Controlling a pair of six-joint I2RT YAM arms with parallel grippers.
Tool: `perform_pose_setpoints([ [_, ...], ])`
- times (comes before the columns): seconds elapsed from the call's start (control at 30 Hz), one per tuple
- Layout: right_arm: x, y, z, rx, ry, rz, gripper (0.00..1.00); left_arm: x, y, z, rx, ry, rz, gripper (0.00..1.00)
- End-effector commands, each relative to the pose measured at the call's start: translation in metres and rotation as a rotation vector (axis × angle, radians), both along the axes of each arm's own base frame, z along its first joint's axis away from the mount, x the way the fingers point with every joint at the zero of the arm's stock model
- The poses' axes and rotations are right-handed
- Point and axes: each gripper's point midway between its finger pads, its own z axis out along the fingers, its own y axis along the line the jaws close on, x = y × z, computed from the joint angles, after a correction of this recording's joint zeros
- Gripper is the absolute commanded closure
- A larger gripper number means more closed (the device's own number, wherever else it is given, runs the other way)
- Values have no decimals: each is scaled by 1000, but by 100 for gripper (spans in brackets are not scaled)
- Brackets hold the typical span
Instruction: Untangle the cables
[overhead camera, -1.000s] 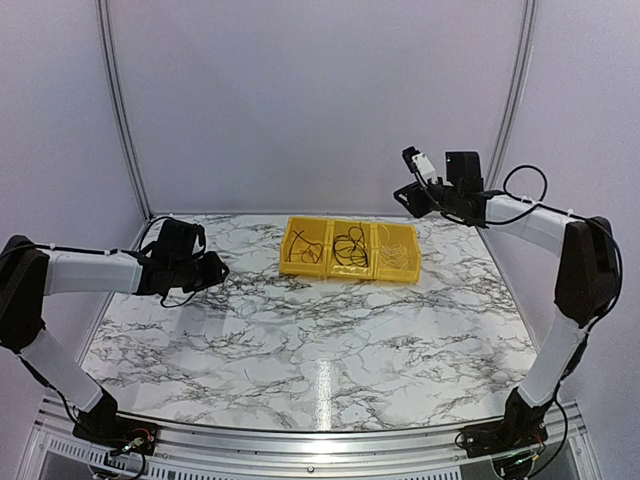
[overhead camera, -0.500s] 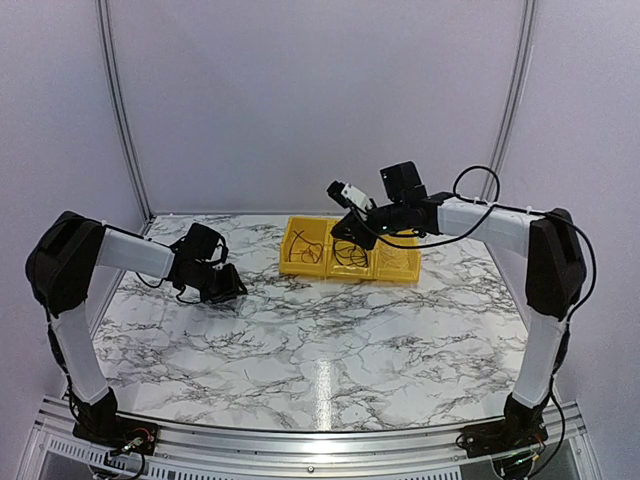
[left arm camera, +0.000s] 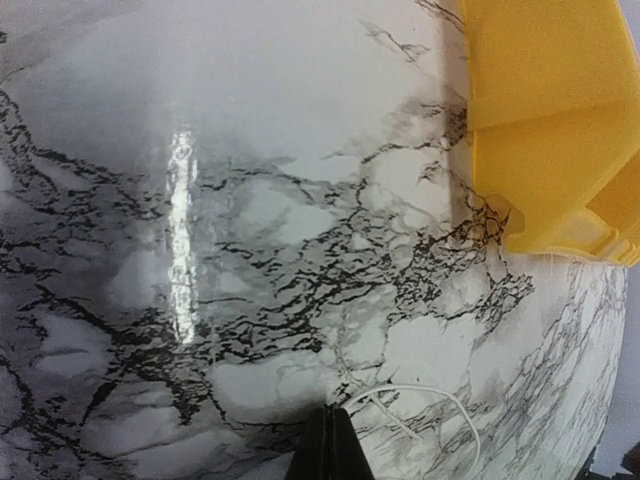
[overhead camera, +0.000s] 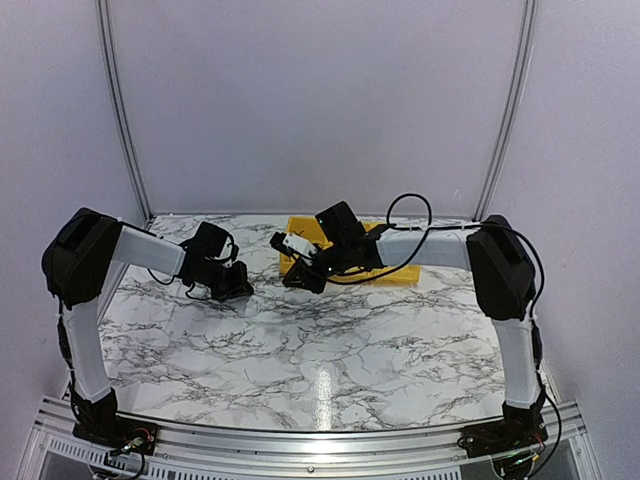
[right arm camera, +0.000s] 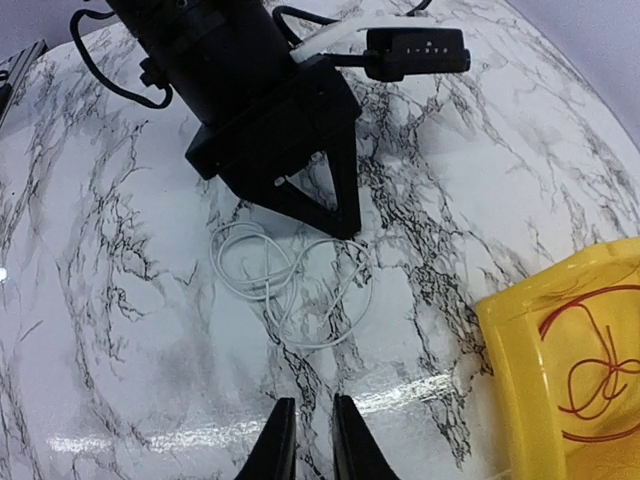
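Note:
A thin white cable (right arm camera: 290, 290) lies in loose loops on the marble table (right arm camera: 120, 330), left of the yellow bins (right arm camera: 520, 350). My left gripper (right arm camera: 345, 228) stands tip-down at the loops' far edge, shut, and two white strands (left arm camera: 425, 395) run into its tip (left arm camera: 330, 445). My right gripper (right arm camera: 310, 440) hovers just short of the loops, its fingers a narrow gap apart with nothing between them. A red cable (right arm camera: 590, 365) lies in the nearest bin. In the top view both grippers (overhead camera: 242, 290) (overhead camera: 290, 280) meet in front of the bins; the black cables are hidden behind the right arm.
The row of yellow bins (overhead camera: 400, 272) stands at the back middle of the table, its corner close beside the left gripper (left arm camera: 550, 130). The right arm (overhead camera: 430, 245) stretches across the bins. White walls close in the back and sides.
The left gripper has come down onto the table nearer the bins and shut. The right arm has swung left across the bins and lowered toward the left gripper, its jaws narrowing.

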Motion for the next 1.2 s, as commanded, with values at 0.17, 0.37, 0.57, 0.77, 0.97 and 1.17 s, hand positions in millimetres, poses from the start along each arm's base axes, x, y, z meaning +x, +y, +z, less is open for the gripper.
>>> perform_pose_setpoints([
  [0.17, 22, 13, -29, 3, 114, -196, 82, -30, 0, -22, 27, 60, -79, 100],
  [0.37, 15, 24, -43, 40, 226, -196, 76, -42, 1, -25, 2, 66, -89, 100],
  [0.57, -1, 36, -56, 64, 345, -149, 64, -45, 0, -26, -16, 76, -77, 100],
  [0.77, -7, 39, -70, 67, 420, -147, 62, -44, -1, -25, -23, 73, -72, 100],
  [0.97, -5, 41, -83, 71, 468, -181, 64, -45, 0, -26, -20, 76, -71, 100],
  [1.17, -16, 50, -71, 143, 582, -131, 57, -49, 3, -28, -14, 77, -69, 100],
])
